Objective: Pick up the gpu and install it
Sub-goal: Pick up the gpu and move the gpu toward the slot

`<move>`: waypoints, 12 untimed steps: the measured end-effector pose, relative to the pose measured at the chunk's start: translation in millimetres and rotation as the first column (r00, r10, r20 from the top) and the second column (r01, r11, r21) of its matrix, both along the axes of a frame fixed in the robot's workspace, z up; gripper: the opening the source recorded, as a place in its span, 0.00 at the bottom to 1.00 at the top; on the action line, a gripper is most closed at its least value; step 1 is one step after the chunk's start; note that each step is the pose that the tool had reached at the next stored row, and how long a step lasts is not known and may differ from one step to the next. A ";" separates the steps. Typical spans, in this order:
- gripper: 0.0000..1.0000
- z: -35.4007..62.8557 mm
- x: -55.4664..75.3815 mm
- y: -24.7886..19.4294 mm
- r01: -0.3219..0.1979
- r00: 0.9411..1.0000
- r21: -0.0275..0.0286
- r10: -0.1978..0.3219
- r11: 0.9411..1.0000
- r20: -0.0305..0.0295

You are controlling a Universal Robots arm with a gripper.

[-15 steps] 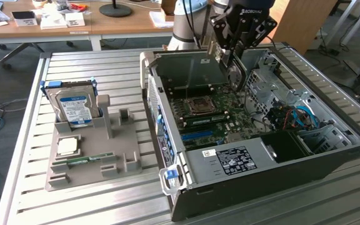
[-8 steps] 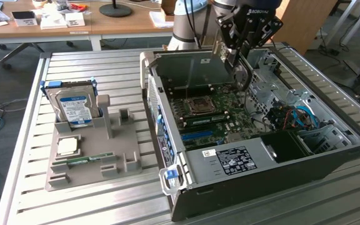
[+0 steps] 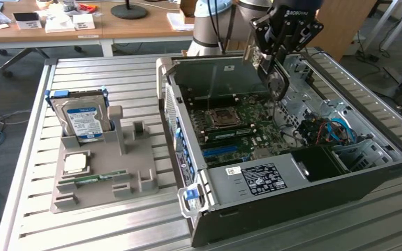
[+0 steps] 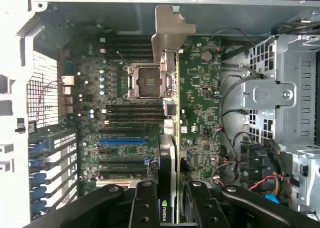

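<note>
The gpu (image 3: 276, 81) hangs edge-down over the open computer case (image 3: 271, 193), above the motherboard (image 3: 246, 125). My gripper (image 3: 269, 61) is shut on its upper edge. In the wrist view the gpu (image 4: 173, 118) appears edge-on between my black fingers (image 4: 144, 205), with my gripper (image 4: 172, 208) shut on it. Its silver end bracket (image 4: 167, 30) points toward the case's far side wall. The card's lower edge is still clear of the board, roughly over the area beside the processor socket (image 4: 146, 81).
A grey holder (image 3: 103, 172) on the slatted table at the exterior view's left carries a hard drive (image 3: 82, 119), a processor (image 3: 75, 163) and a memory stick (image 3: 98, 179). Inside the case are a drive cage (image 4: 280, 92), loose cables (image 3: 330, 130) and a blue slot (image 4: 122, 141).
</note>
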State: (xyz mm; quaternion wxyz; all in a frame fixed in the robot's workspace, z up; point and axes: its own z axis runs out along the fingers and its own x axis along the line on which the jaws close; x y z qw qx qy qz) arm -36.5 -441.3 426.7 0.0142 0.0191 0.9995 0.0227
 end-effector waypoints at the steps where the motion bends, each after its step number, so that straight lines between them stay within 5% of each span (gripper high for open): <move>1: 0.27 0.0 1.9 0.0 0.000 1.000 0.000 0.000 1.000 0.000; 12: 0.27 0.0 22.7 0.0 0.000 1.000 0.000 0.000 1.000 0.000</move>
